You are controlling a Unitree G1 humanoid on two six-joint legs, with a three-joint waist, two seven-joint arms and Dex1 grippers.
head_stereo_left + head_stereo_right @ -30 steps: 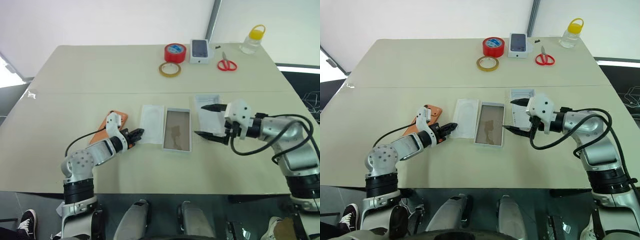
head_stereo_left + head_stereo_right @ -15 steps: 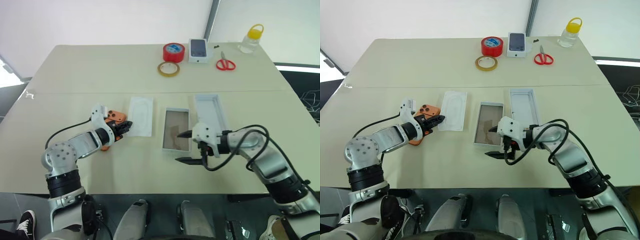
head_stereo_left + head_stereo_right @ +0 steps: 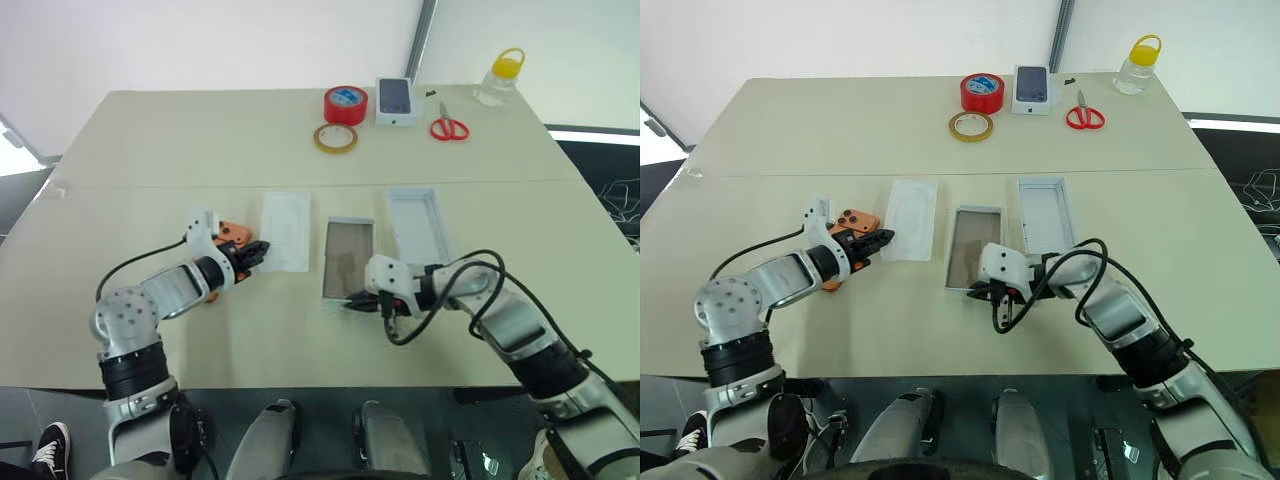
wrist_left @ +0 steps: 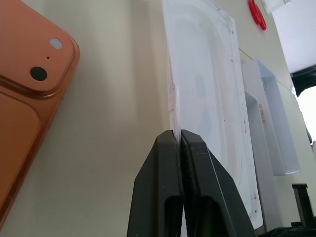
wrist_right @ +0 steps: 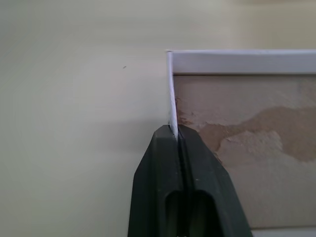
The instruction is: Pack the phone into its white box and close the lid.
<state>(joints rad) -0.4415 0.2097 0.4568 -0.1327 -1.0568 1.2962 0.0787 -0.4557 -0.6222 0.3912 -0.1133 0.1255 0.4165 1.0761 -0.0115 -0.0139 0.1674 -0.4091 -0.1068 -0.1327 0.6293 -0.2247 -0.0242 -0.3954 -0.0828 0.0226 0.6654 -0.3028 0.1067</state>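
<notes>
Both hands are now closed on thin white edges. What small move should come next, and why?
Probably the left hand should lift the flat white insert away. It is shut on the insert's edge, while the right hand pinches the white box wall, steadying it. The phone lies apart on the table.

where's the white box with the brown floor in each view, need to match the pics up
Left eye view: the white box lies mid-table, between the flat insert and the lid.
Right eye view: white box, same neighbours.
Left wrist view: a narrow sliver beyond the insert.
Right wrist view: its corner and brownish floor, with the right gripper shut on its wall.
Shared landmark: the insert beside it.
</notes>
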